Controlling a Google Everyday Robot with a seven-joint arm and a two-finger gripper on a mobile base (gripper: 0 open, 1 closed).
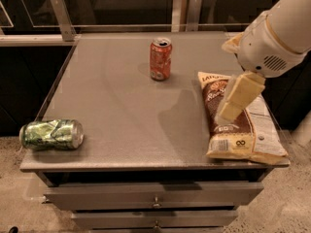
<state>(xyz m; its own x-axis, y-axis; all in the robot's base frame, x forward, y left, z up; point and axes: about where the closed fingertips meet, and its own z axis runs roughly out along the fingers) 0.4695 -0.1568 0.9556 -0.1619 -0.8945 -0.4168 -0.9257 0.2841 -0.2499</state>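
Grey drawer cabinet (121, 125), speckled floor (19, 203), dark glass (121, 4) behind.
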